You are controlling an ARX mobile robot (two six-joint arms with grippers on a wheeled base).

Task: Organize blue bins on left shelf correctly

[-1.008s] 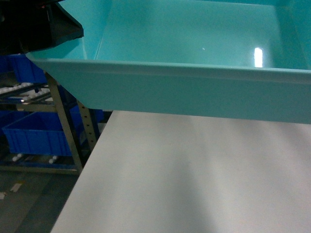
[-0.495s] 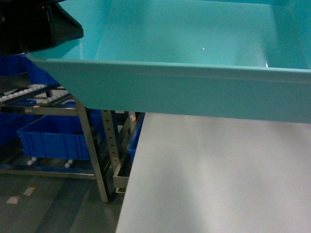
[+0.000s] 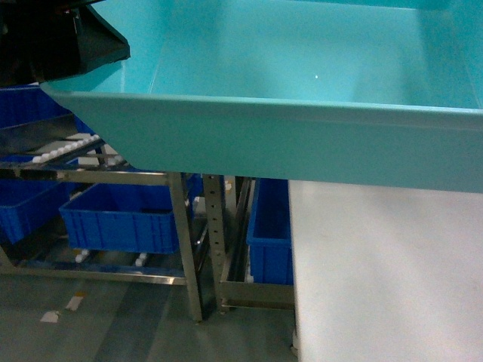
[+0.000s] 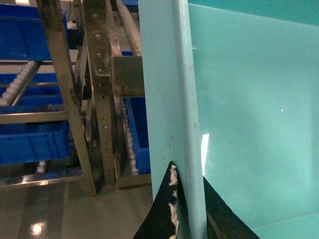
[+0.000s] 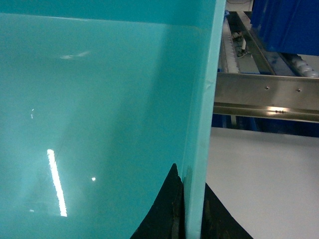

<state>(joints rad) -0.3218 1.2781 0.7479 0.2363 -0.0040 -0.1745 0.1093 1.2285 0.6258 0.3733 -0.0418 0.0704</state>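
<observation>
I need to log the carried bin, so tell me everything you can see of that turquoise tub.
The turquoise tub is smooth, glossy plastic with tapered walls and a rolled rim, and it looks empty. It is held up off the grey table, roughly level. The left end effector and right end effector each clamp a side wall, one finger inside, one outside.

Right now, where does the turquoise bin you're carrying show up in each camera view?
Head: turquoise bin fills the top half, its near wall crossing the frame.
Left wrist: its rim runs top to bottom at centre, interior to the right, left gripper clamped on the wall at the bottom.
Right wrist: interior fills the left, rim right of centre, right gripper clamped below.
Shared landmark: the steel roller shelf holding dark blue bins.
</observation>
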